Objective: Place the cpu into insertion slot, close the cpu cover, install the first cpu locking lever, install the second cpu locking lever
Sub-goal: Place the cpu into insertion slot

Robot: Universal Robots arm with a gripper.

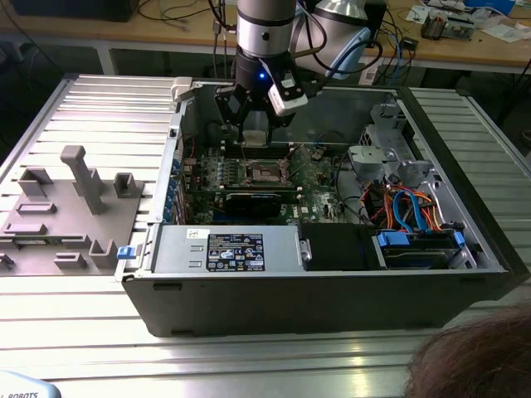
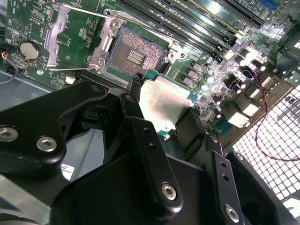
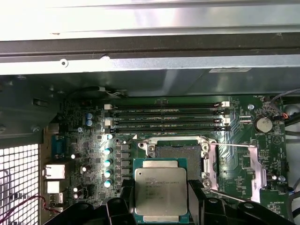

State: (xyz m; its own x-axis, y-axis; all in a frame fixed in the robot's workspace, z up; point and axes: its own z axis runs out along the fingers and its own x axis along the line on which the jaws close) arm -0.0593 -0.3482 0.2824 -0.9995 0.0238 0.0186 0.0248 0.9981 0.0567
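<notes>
Holding the cpu [image 3: 161, 190] by 2 opposite edges, the gripper [image 3: 161, 201] is clamped on it, metal top facing up and level, presumably so it can go in flat. In both wrist views the cpu hangs just beside the insertion slot [image 3: 179, 154], above the board and not yet in it. The slot's dark centre is bare.

The cpu cover [image 3: 253, 171] is flipped open to the side of the slot and lies over the green board, which leaves the slot reachable. A thin wire lever [image 3: 232, 146] runs along the cover's edge, swung out of the way. Cover not closed, levers not locked.

4 memory slots [image 3: 164, 117] run parallel just past the slot.

In the exterior view the gripper [image 1: 255, 124] reaches down into the open computer case [image 1: 332, 290], which sits on the ribbed metal tabletop [image 1: 83, 108]. A grey fixture [image 1: 75, 199] stands toward the exterior view's left. A person's hair [image 1: 473, 356] is at the lower corner.
</notes>
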